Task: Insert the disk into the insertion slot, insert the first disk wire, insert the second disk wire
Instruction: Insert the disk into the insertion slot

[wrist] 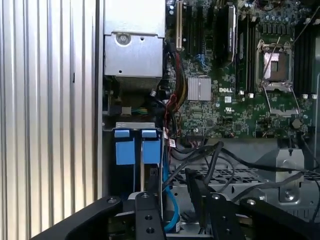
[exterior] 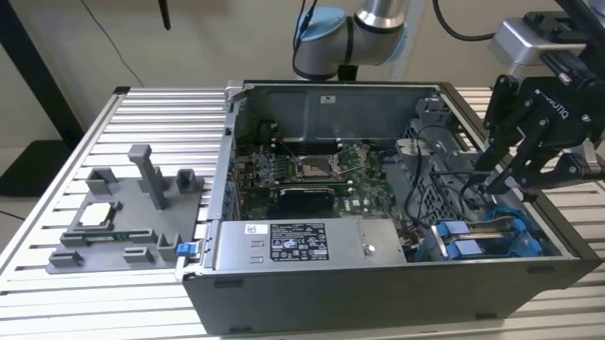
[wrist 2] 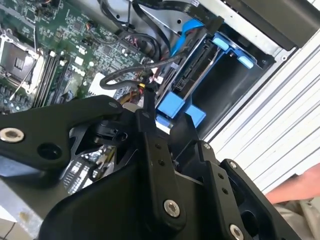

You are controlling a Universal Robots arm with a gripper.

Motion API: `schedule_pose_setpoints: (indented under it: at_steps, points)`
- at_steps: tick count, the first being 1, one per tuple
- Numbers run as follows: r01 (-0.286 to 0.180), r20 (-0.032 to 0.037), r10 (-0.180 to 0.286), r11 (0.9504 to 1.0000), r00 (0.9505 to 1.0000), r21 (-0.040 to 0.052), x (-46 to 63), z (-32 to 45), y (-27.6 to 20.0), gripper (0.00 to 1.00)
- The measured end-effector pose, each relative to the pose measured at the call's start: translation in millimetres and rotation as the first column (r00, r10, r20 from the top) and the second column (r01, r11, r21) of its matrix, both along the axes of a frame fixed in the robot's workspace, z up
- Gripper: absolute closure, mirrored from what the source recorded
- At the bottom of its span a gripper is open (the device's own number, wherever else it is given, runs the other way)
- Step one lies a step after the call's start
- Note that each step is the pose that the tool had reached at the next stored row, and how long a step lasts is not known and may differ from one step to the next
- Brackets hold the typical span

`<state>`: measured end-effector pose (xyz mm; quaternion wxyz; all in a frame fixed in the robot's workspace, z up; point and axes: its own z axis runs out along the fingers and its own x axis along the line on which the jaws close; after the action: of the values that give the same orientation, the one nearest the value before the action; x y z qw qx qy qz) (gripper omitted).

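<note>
1. Black gripper (wrist 2: 170, 120) sits right up close in both wrist views. Its fingers (wrist: 150, 200) are parted with a modest gap, and nothing looks clamped between them.
2. It hangs just above the insertion slot (exterior: 525, 223), at the corner of the open PC case (exterior: 378, 290) on the exterior view's right.
3. Disk (wrist 2: 195, 65) is down in that slot, blue carrier and all.
4. Black wires (wrist: 215, 155) run just beside it, and the case is on the slatted desk (exterior: 142, 304).
</note>
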<state>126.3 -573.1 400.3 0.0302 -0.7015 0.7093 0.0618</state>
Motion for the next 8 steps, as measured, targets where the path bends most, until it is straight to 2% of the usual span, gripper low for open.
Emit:
schedule_pose_setpoints:
  at_steps: [4,6,8]
  points:
    - [-0.016,0.0071,0.016,0.9999,0.9999,0.0011,-1.2,-0.7,3.2,0.00]
    - [-0.026,0.0137,0.026,0.9997,0.9996,0.0015,-1.6,-1.5,4.3,0.00]
    - [-0.035,0.0233,0.035,0.9994,0.9991,0.0016,-2.0,-2.4,5.1,0.00]
